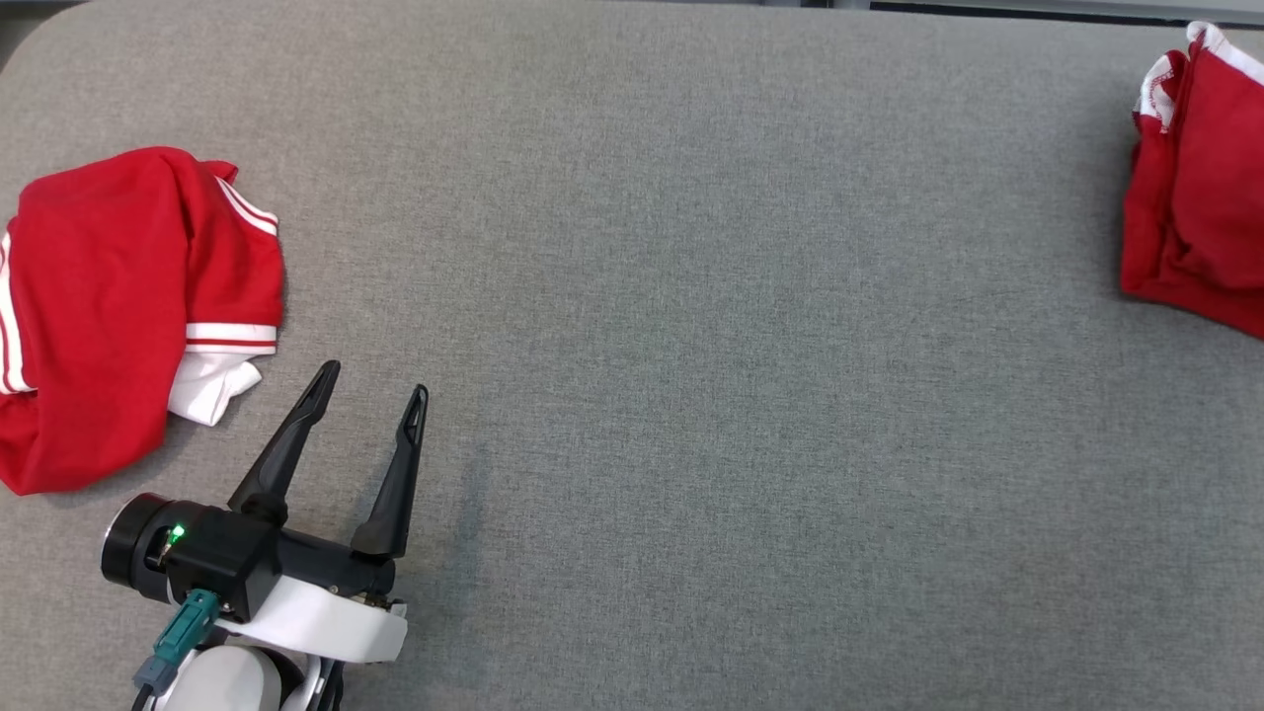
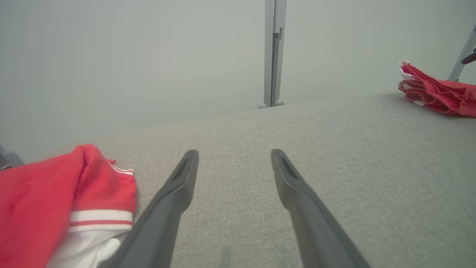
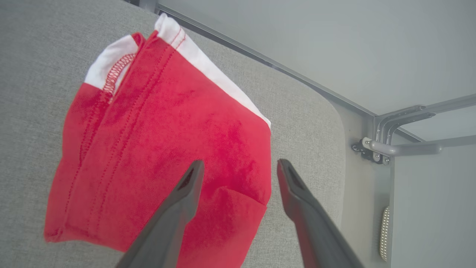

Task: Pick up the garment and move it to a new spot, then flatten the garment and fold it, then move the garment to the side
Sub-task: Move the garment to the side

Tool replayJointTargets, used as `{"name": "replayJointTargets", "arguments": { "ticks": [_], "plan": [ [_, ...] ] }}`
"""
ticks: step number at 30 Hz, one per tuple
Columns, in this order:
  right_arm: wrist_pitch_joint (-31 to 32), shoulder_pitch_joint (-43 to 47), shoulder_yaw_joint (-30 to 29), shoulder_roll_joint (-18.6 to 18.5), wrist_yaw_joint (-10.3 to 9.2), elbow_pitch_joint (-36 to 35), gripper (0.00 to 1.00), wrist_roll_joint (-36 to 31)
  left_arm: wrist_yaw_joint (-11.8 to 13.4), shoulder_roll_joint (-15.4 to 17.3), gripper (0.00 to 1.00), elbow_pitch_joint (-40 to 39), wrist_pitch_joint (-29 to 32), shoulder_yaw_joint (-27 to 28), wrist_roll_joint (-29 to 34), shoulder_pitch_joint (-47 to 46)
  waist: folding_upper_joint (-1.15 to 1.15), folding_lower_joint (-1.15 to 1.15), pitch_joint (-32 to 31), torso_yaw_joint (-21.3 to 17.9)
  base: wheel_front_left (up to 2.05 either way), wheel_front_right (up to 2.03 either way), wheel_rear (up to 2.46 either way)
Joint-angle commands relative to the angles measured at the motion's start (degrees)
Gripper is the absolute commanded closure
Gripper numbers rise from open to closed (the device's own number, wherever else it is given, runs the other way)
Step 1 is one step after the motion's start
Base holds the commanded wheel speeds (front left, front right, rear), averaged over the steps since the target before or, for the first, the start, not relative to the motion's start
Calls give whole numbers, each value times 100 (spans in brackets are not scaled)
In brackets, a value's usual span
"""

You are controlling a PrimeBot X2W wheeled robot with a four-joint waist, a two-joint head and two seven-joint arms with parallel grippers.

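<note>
A folded red garment (image 1: pixel 1200 197) with white trim lies at the table's far right edge; it also appears as the red bundle (image 2: pixel 435 93) far right in the left wrist view. In the right wrist view this folded garment (image 3: pixel 160 141) lies flat under my right gripper (image 3: pixel 240 165), whose fingers stand open above its near corner with nothing between them. A second, crumpled red garment (image 1: pixel 99 306) with white stripes sits at the left. My left gripper (image 1: pixel 375 380) rests open just right of this crumpled garment (image 2: pixel 37 201), not touching it, fingers (image 2: pixel 178 193) spread over bare cloth.
The grey fabric table (image 1: pixel 691 346) stretches wide between the two garments. Its rounded far right corner, a metal frame and a bracket (image 3: pixel 375 149) lie just beyond the folded garment. A grey post (image 2: pixel 273 52) stands behind the table's far edge.
</note>
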Motion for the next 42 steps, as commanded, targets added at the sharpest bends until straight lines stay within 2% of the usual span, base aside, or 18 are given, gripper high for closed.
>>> {"name": "replayJointTargets", "arguments": {
  "ticks": [1, 5, 9, 17, 22, 27, 28, 29, 34, 37, 42],
  "plan": [
    [-123, -16, -18, 5, -3, 29, 0, 23, -9, -9, 0, 11, -17, 21, 4, -43, 0, 0, -59, 0, 0, 0, 0],
    [-615, 123, -167, 93, -3, -33, 0, 177, -9, -82, 0, 28, -17, 36, 37, 37, 0, 0, -251, 1, 0, 0, 0],
    [-1580, 452, -626, 306, -3, -203, 0, 652, -9, -182, 0, 57, -17, 69, 60, 140, 0, 0, -507, -8, 0, 0, 0],
    [-3348, 1300, -1082, 648, -3, -404, 0, 1119, -9, -338, 0, 49, -17, 244, 137, 373, 0, 0, -990, -78, 0, 0, 0],
    [-3738, 1798, -1336, 907, -3, -535, 0, 1159, -4, -391, 0, 53, -17, 386, 162, 504, 0, 0, -1221, -106, 0, 0, 0],
    [-3740, 2295, -2401, 1019, -3, -1193, 0, 580, -5, -420, 0, 53, -17, 544, 177, 605, 0, 0, -1317, -124, 0, 0, 0],
    [-3742, 2453, -2655, 1045, -3, -1368, 0, 356, -5, -428, 0, 55, -17, 567, 188, 615, 0, 0, -1337, -119, 0, 0, 0],
    [-3742, 2769, -3212, 1131, -3, -1678, 0, -43, -5, -441, 0, 67, -17, 602, 210, 647, 0, 0, -1380, -113, 0, 0, 0],
    [-3743, 3800, -4555, 1472, -3, -2438, 0, -1068, -5, -477, 0, 93, -17, 693, 257, 713, 0, 0, -1516, -80, 0, 0, 0],
    [-3745, 4322, -5168, 1722, -2, -2873, 0, -1592, -5, -498, 0, 103, -17, 728, 274, 753, 0, 0, -1599, -69, 0, 0, 0],
    [-3744, 4947, -5697, 2044, -2, -3311, 0, -2112, -5, -524, 0, 118, -17, 761, 300, 814, 0, 0, -1716, -44, 0, 0, 0]
  ]
}}
